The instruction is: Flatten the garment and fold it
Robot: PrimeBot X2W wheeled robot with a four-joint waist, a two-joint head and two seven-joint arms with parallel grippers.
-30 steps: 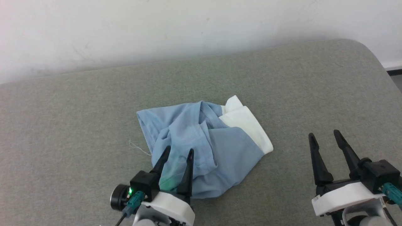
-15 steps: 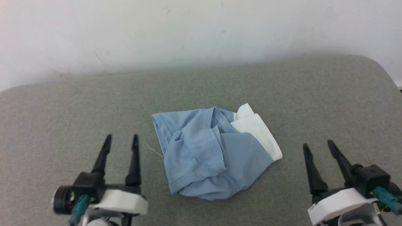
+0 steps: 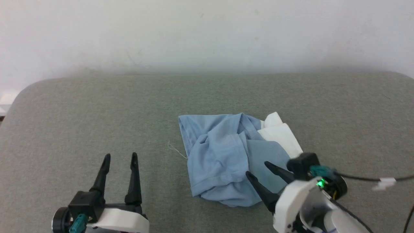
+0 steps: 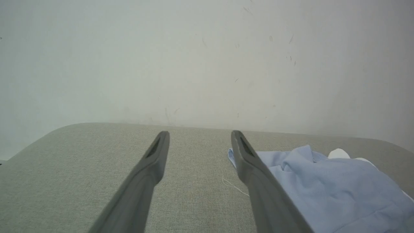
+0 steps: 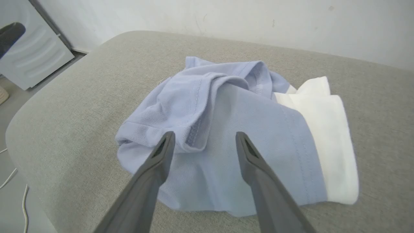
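Taking stock. Garment [image 3: 223,155]: a crumpled blue heap with a white sleeve [image 3: 284,137] at its far right, lying about midway across the grey padded surface [image 3: 81,113].

Flattening: not begun, by the look of it. The layers overlap and a hem is rolled along the near edge.

Folding: all left to do.

Loose thread [image 3: 176,150]: trails off the heap's left edge.

My right gripper [image 3: 257,168]: fingers spread wide, empty, angled in from the near right. The tips are over the heap's near right part; they do not touch the cloth.

My left gripper [image 3: 120,155]: fingers spread, empty, pointing far, over bare surface well left of the heap.
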